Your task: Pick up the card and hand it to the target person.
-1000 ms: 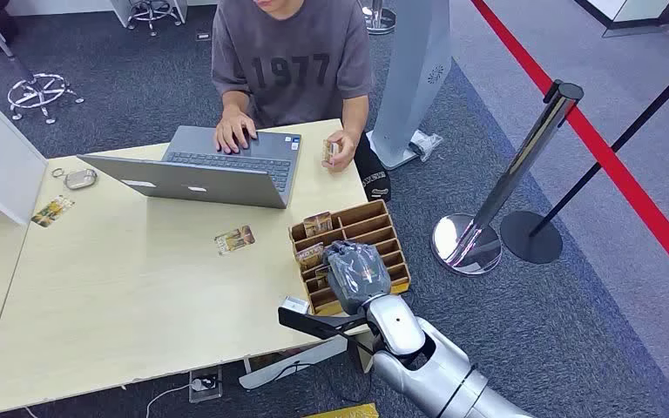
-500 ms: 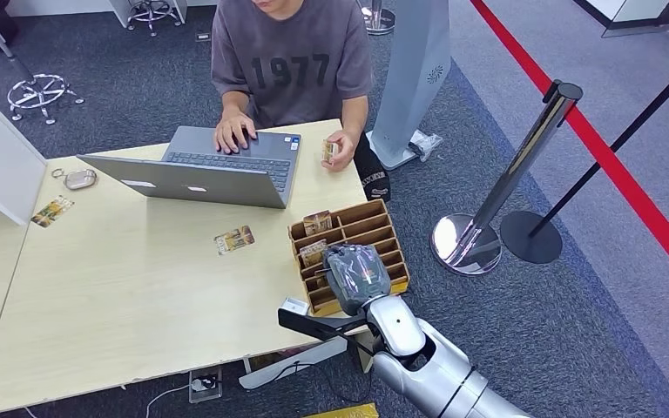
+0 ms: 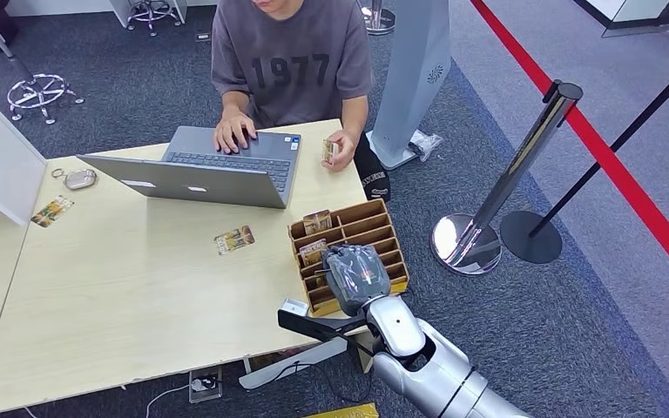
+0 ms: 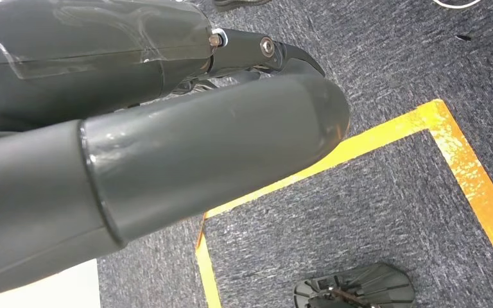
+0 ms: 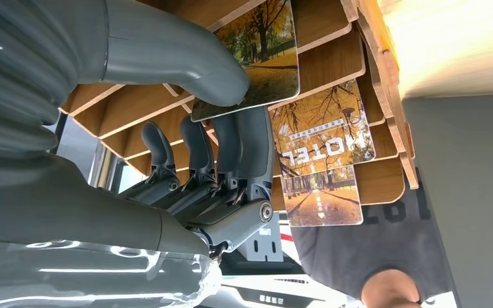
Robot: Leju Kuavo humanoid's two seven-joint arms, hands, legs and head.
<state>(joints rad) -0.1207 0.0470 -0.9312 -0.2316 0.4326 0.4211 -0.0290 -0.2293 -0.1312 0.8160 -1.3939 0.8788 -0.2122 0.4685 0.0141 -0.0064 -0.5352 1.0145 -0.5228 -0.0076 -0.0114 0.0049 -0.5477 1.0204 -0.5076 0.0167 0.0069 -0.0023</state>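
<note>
— Right hand (image 3: 356, 274)?
— Over the wooden card rack (image 3: 381, 228); thumb and fingers (image 5: 250, 144) pinch a card (image 5: 257, 48) standing in a rack slot.
— Left hand (image 4: 154, 128)?
— Hanging above carpet; it holds nothing.
— Recipient?
— A person (image 3: 292, 61) seated beyond the rack, at the bench (image 3: 122, 287).

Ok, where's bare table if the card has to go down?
Wide bare table between the loose card, the near edge and the rack. Crowded: the laptop at the far edge, and the rack under the right hand.

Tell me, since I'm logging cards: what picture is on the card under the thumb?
Autumn trees, yellow-orange, on the card; right wrist view shows it best.
</note>
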